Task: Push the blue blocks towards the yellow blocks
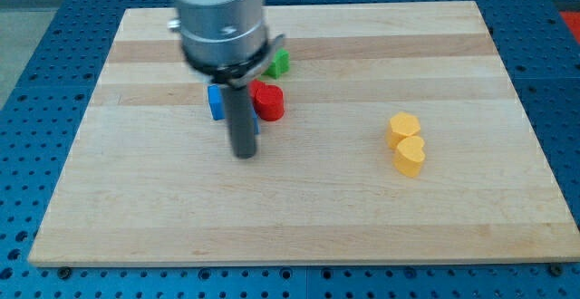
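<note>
My tip [245, 153] sits on the wooden board [299, 226], at the lower edge of a small cluster near the board's upper middle. There is no hand to open or close here: the arm ends in a plain dark rod, and it grips nothing. The blue block [216, 101] shows as a small cube just to the view's left of the rod and a little above the tip; a sliver of blue also peeks out on the rod's right side, so a second blue piece may hide behind it, though I cannot tell. A red cylinder-like block [268, 101] lies just right of the rod, and a green block [279, 62] sits above that, partly covered by the arm's grey housing. The two yellow blocks [407, 143] stand touching each other, well apart to the view's right and slightly lower. The coming move turns on this: the yellows lie right of the blue, so the tip would need to get round to the blue block's left face, and the red block lies on the other side. No brand, label or writing can be read anywhere.
</note>
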{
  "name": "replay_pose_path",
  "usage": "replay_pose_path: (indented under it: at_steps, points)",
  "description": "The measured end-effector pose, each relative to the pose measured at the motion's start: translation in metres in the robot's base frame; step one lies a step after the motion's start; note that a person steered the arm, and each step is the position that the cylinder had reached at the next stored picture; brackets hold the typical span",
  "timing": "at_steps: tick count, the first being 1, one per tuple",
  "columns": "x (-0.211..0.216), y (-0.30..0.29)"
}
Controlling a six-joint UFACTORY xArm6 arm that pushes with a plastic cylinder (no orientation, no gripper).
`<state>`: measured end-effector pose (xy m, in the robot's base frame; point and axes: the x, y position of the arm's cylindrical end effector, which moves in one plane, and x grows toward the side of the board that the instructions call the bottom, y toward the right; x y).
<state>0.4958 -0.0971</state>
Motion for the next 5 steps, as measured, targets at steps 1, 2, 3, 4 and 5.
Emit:
replay_pose_path:
  at_steps: [1, 2, 3, 4, 5]
  points:
    - [0.009, -0.048]
    - [0.008, -0.074]
    - [0.006, -0.082]
    - [-0.009, -0.092]
    - [-0.024, -0.102]
